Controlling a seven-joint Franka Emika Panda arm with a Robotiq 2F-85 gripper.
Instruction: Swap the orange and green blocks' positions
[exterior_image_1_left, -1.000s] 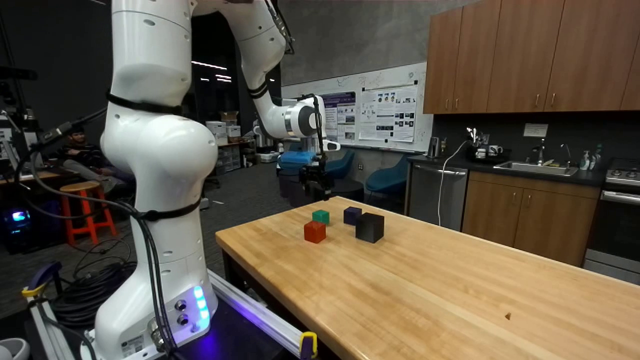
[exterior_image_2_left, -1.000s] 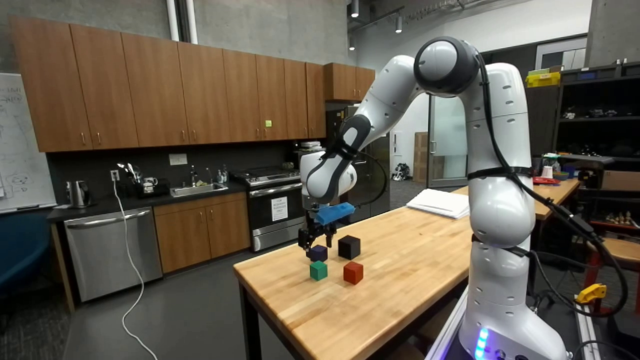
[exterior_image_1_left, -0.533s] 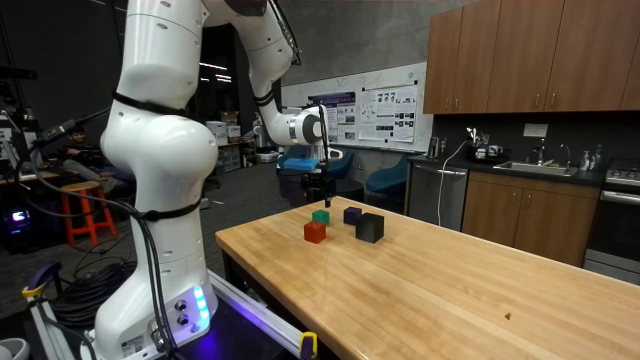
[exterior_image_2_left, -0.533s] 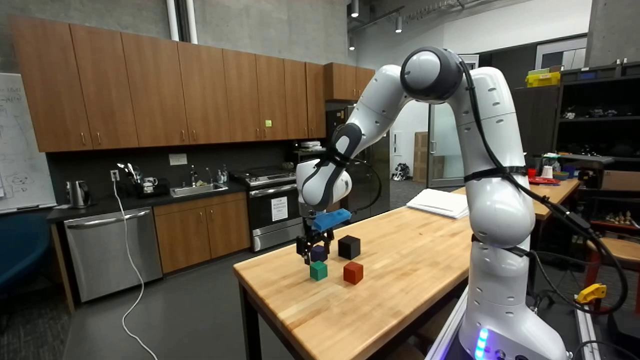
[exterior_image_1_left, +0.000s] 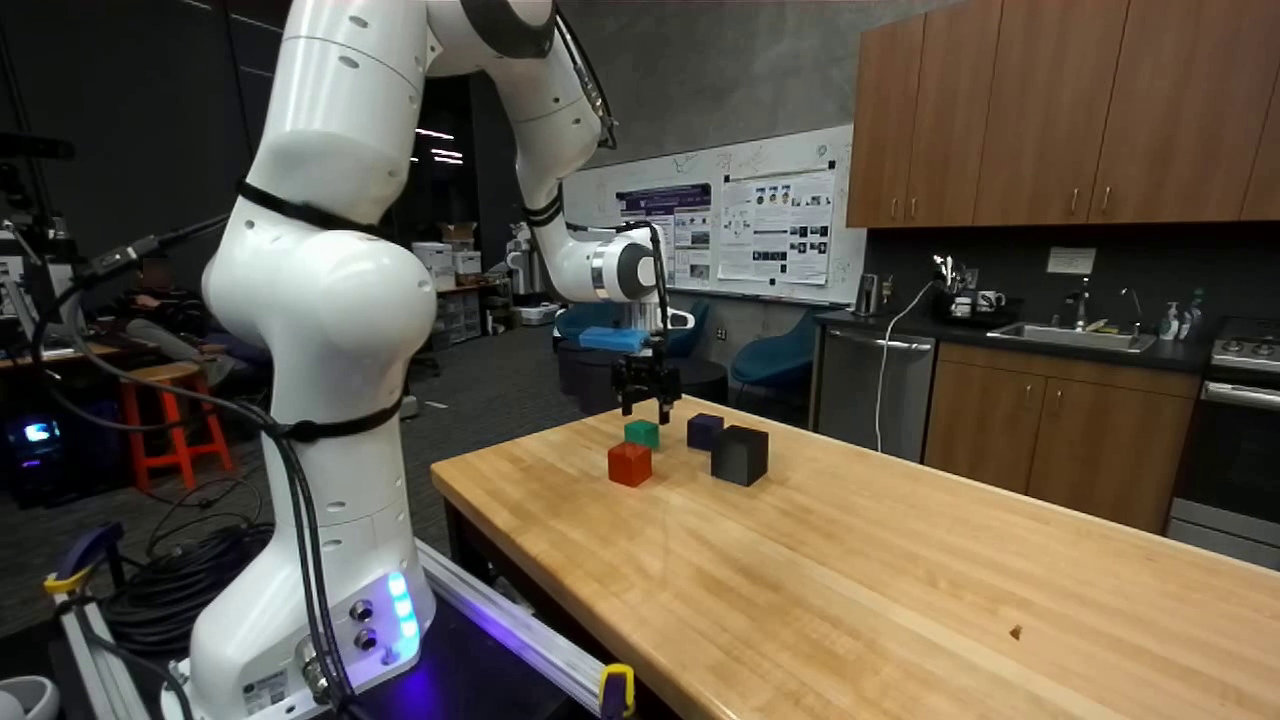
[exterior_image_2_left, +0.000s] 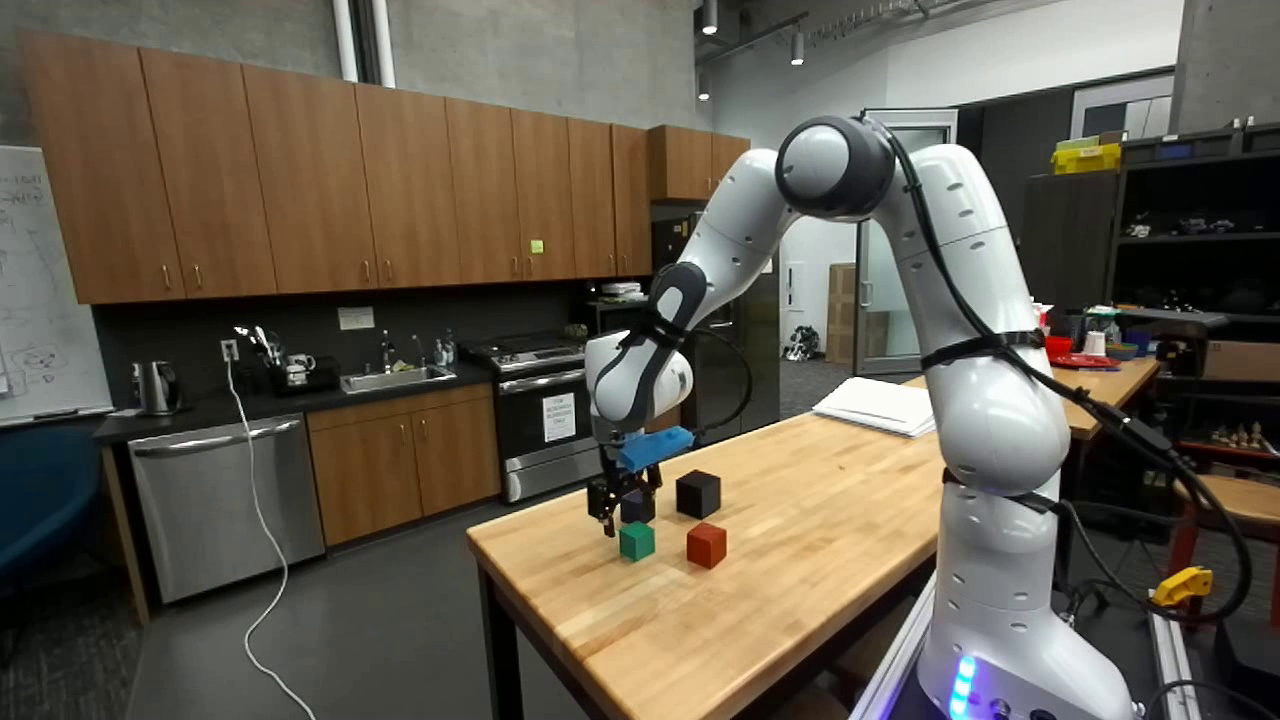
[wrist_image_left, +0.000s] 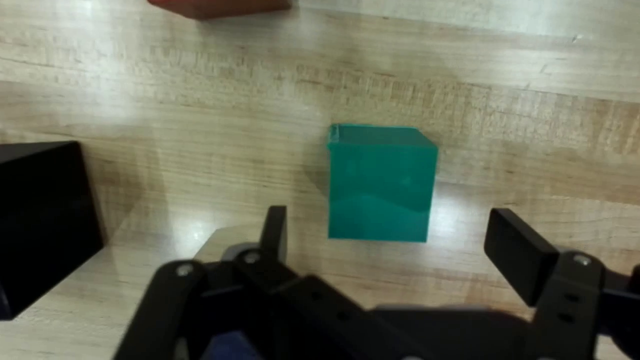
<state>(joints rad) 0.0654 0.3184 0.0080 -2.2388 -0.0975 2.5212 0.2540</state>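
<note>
Wrist view: black claw spread, clear of the green plastic-looking cube left and right — presumably to straddle it.

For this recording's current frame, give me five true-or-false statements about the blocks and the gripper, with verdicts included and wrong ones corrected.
1. The gripper is open. True.
2. The orange-red block and the green block both rest on the wooden table. True.
3. The gripper is clamping the orange-red block. False: the gripper holds nothing.
4. The dark purple block and the black block stand apart. True.
5. The black block is the smallest of the four. False: it is the largest.
</note>
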